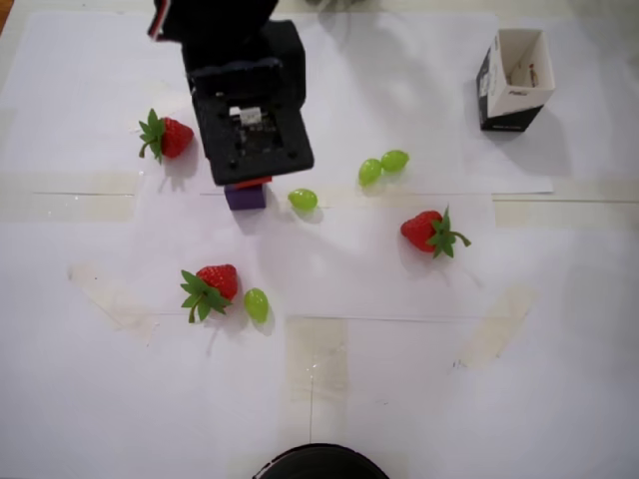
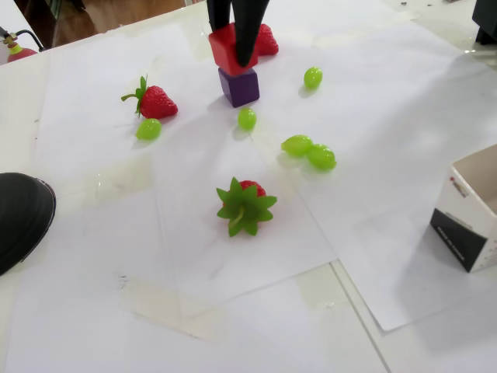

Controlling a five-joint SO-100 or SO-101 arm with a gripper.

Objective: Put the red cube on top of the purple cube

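Observation:
The red cube (image 2: pixel 227 48) sits between my gripper's (image 2: pixel 233 45) two black fingers (image 2: pixel 247 35), which are shut on it. It is right on top of the purple cube (image 2: pixel 239 86), slightly tilted, and I cannot tell whether the two touch. In the overhead view the arm's black wrist body hides the gripper (image 1: pixel 250 180). Only a thin red edge of the red cube (image 1: pixel 250 183) shows there, above the purple cube (image 1: pixel 246 197).
Three strawberries (image 1: pixel 168 136) (image 1: pixel 212 286) (image 1: pixel 430 231) and several green grapes (image 1: pixel 303 200) (image 1: pixel 381 166) (image 1: pixel 257 304) lie around on the white paper. An open cardboard box (image 1: pixel 514 82) stands at the back right. A black round object (image 1: pixel 319 463) sits at the front edge.

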